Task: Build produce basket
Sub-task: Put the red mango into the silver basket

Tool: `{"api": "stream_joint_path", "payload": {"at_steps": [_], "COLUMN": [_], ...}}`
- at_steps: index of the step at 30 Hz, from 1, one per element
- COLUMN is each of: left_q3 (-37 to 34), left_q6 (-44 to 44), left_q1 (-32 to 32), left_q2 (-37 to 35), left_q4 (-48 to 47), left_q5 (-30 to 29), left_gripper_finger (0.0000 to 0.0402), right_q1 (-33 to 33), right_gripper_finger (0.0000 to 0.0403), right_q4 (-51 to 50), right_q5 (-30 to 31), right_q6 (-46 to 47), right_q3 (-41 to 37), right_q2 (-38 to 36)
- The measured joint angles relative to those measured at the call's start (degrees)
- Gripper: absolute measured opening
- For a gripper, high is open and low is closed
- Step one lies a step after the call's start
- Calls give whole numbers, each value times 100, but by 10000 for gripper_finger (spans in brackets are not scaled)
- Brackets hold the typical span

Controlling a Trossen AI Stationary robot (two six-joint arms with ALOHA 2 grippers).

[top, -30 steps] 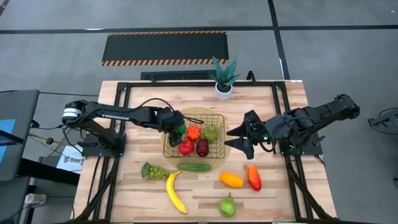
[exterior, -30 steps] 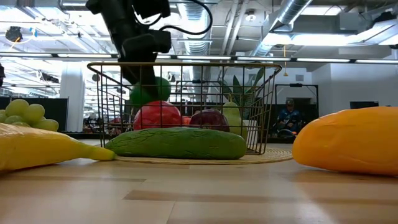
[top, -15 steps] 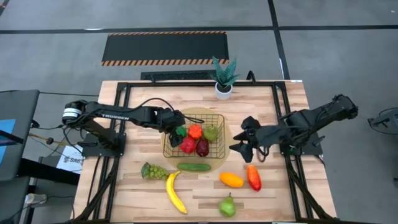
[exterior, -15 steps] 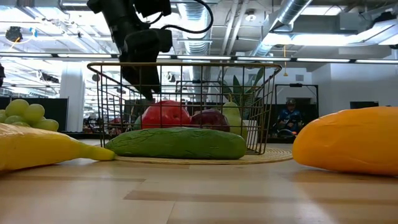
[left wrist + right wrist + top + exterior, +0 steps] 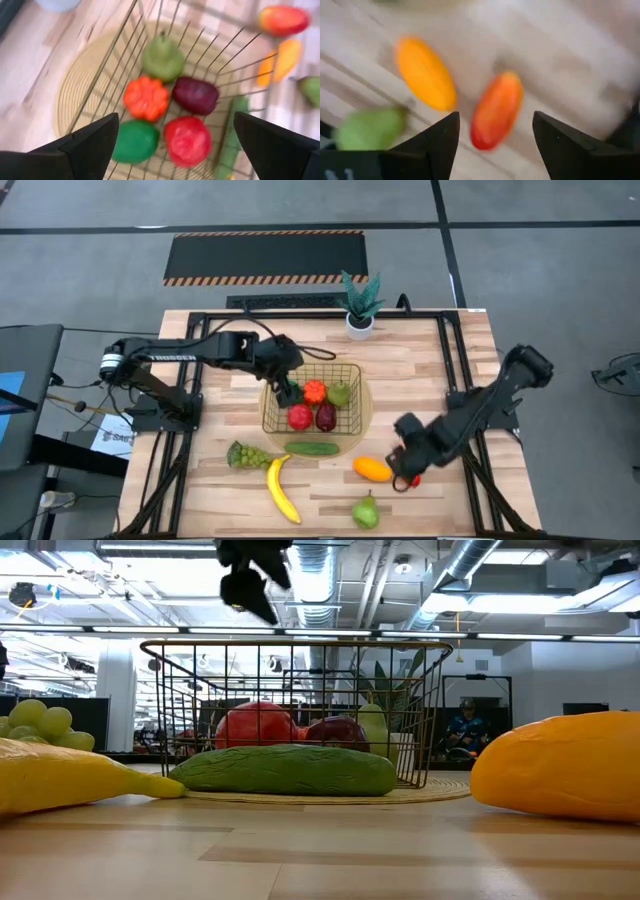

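The left hand [image 5: 283, 383] hangs over the basket [image 5: 352, 416] at its left rim, fingers spread wide and holding nothing. Below it lie five pieces — a green one [image 5: 135, 142], orange, pear, dark red and red. The right hand [image 5: 403, 467], fingers parted and empty, hovers over the red-orange piece [image 5: 496, 110] on the bench [image 5: 450, 510], beside the orange one [image 5: 371, 469].

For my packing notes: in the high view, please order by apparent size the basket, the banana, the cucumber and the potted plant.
1. Basket
2. Plant
3. Banana
4. Cucumber
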Motion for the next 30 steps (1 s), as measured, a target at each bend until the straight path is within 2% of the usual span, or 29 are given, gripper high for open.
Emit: {"api": "stream_joint_path", "payload": {"at_steps": [2, 7, 12, 22, 26, 30], "left_q3": [127, 205, 205, 204, 203, 203], "left_q6": [73, 200, 229, 182, 143, 70], "left_q1": [0, 0, 0, 0, 0, 0], "left_q2": [0, 0, 0, 0, 0, 0], "left_q4": [29, 127, 161, 200, 203, 211], "left_q5": [83, 86, 86, 84, 81, 77], "left_gripper_finger": [377, 377, 377, 377, 377, 377], "right_q1": [175, 298, 325, 326, 351, 375], "right_gripper_finger": [271, 271, 284, 362, 366, 352], "right_q4": [197, 1204, 1163, 2617, 2548, 2743], "right_q5": [-203, -251, -476, -652, -651, -654], "right_q6": [311, 886, 1316, 1191, 1318, 1207], "right_q3": [-102, -627, -1187, -1795, -2053, -2172], "right_q2": [196, 314, 259, 221, 225, 228]}}
